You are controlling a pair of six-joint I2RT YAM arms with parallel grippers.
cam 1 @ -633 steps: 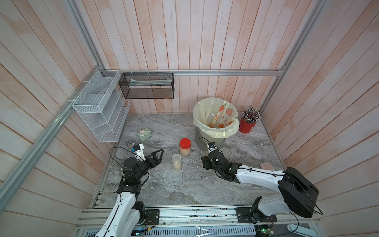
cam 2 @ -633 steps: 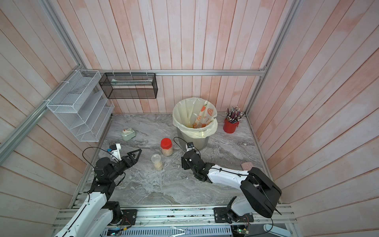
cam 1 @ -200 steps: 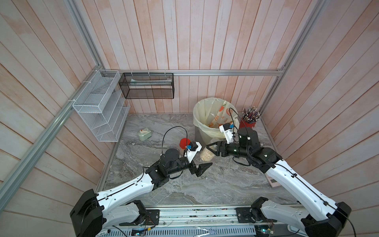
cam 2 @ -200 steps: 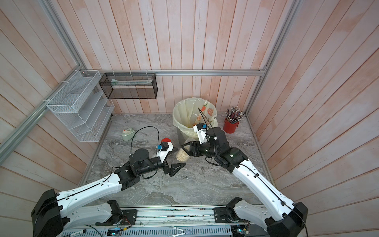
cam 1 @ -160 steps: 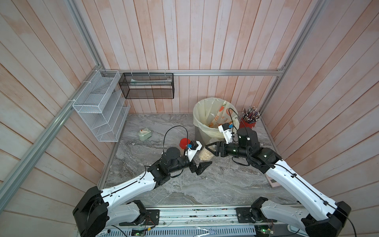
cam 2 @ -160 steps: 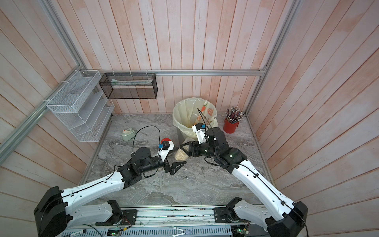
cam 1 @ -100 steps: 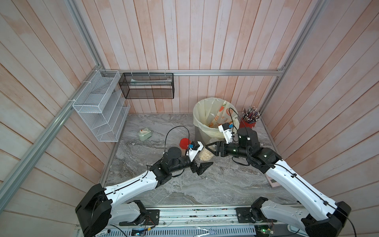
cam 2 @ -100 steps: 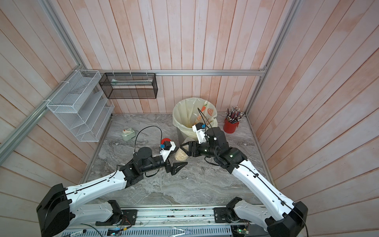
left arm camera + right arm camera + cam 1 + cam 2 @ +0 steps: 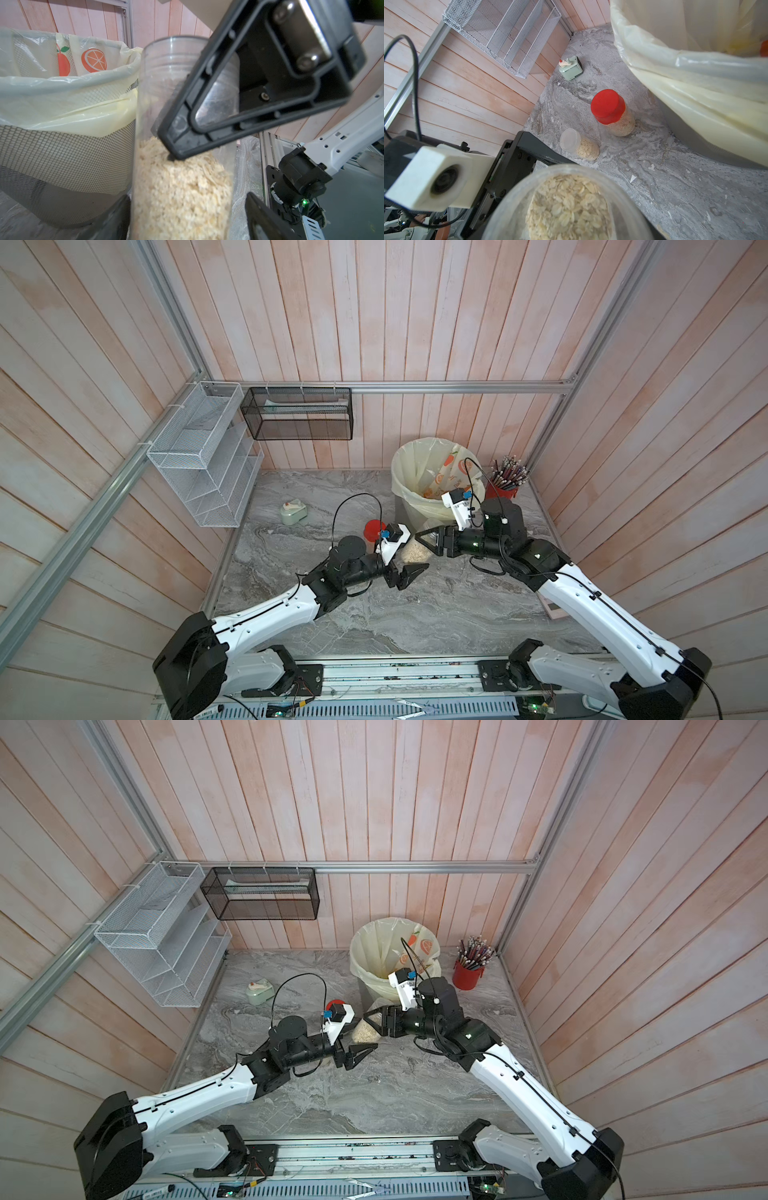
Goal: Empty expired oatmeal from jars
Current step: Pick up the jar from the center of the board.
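A clear jar [image 9: 412,548] [image 9: 365,1031] half full of pale oatmeal [image 9: 180,197] hangs just in front of the bin. My right gripper [image 9: 419,541] is shut on its upper part, and one of its black fingers [image 9: 249,93] crosses the jar wall. My left gripper [image 9: 187,224] [image 9: 409,562] stands open around the jar's lower part, with a gap on one side. A red-lidded jar [image 9: 609,108] [image 9: 372,528] and a small clear-lidded jar [image 9: 578,144] stand on the table, both holding oatmeal. The small one is hidden in both top views.
The grey mesh bin with a yellowish bag [image 9: 419,448] [image 9: 62,145] stands right behind the held jar. A red pencil cup [image 9: 505,489] is beside it and a small green device [image 9: 294,512] sits at the back left. A white wire rack [image 9: 203,456] and a black basket [image 9: 299,418] hang on the walls.
My left arm swung from the table's left to the held jar, crept closer over the last second, and its jaws narrowed. The right arm has lifted the jar.
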